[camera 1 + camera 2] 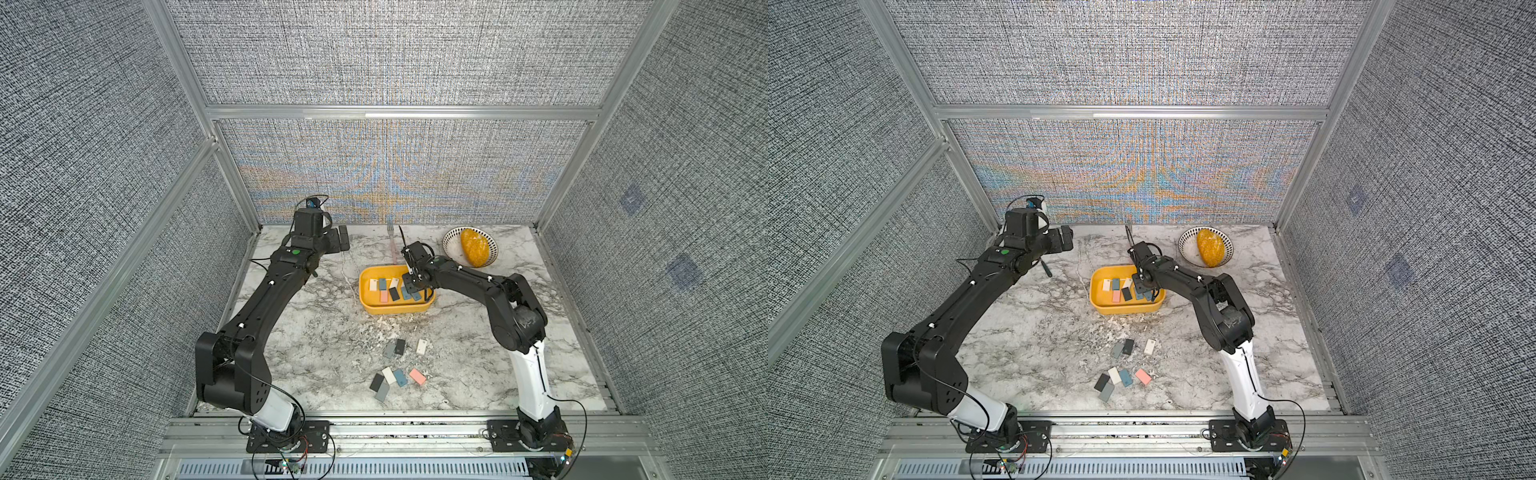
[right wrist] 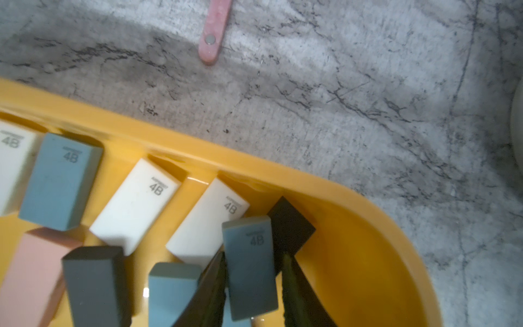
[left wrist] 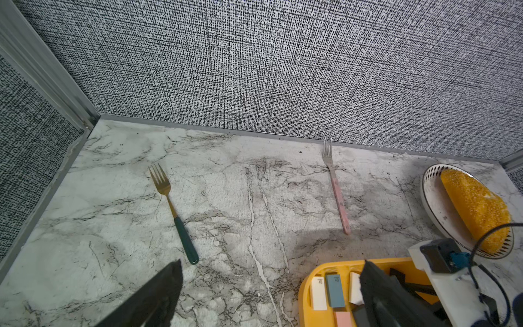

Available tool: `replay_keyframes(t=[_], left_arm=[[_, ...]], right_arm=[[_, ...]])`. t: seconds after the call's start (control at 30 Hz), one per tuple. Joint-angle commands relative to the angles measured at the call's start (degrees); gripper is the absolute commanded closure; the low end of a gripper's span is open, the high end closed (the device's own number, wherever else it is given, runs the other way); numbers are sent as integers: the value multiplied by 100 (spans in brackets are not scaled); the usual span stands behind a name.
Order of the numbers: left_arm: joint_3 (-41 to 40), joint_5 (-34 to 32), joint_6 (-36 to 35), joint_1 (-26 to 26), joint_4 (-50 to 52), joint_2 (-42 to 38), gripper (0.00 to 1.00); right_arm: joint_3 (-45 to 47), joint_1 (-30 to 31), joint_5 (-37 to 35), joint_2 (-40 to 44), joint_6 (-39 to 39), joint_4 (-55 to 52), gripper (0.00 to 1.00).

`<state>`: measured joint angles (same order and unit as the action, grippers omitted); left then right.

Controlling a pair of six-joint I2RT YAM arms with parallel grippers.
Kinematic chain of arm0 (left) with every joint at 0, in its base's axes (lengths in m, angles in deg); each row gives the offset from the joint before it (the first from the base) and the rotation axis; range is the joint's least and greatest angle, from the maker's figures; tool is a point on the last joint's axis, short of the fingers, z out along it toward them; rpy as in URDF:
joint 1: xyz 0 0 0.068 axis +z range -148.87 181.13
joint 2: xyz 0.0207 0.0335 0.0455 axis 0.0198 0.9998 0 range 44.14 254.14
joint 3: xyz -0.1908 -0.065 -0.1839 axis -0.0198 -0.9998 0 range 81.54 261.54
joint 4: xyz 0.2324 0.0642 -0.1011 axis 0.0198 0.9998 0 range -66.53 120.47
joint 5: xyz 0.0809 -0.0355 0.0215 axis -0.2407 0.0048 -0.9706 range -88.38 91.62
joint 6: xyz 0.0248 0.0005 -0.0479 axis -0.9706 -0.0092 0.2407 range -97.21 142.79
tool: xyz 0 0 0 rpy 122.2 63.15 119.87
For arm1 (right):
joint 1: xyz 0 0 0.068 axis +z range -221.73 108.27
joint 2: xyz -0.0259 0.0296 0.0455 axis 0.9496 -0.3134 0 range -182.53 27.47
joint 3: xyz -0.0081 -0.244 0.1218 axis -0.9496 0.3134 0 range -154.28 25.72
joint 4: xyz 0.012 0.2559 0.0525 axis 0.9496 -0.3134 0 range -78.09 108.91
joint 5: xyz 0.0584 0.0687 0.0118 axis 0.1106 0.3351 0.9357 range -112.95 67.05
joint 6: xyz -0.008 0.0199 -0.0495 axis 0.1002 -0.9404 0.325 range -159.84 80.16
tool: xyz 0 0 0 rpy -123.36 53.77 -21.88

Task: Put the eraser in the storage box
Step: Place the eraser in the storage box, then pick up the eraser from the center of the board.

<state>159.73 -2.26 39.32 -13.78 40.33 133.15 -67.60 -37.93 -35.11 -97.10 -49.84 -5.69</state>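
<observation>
Loose erasers (image 1: 400,377): we see eight on the tabletop (image 1: 316,332), nearer us than the storage box (image 1: 395,309).
Left gripper (image 1: 344,238): fingers spread wide, left of the box.
Eraser (image 2: 250,269): blue-grey, inside the box, right end.
Right gripper (image 2: 254,256): fingers slightly parted, one each side of it.

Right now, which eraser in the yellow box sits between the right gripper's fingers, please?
The blue eraser beside the black one; every other eraser lies outside the fingers.

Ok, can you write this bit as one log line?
right gripper: parted round blue eraser | storage box: blue eraser inside | left gripper: open, empty
</observation>
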Motion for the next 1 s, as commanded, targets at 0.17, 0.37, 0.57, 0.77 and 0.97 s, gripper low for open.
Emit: replay_keyframes(t=[0.17,0.37,0.57,0.77,0.97], left_arm=[[38,42,-38,12,-59,-9,0],[38,55,-34,8,-66,-1,0],[64,54,-36,20,-136,-6,0],[72,133,-5,14,-266,23,0],[50,208,60,23,-347,-27,0]], right_arm=[[-11,4,-23,238,-45,77,56],[80,21,-128,650,-147,81,49],[622,204,-385,1425,-502,-108,46],[1424,655,-599,2313,-1179,-581,44],[2313,1058,-429,2917,-1922,-889,43]])
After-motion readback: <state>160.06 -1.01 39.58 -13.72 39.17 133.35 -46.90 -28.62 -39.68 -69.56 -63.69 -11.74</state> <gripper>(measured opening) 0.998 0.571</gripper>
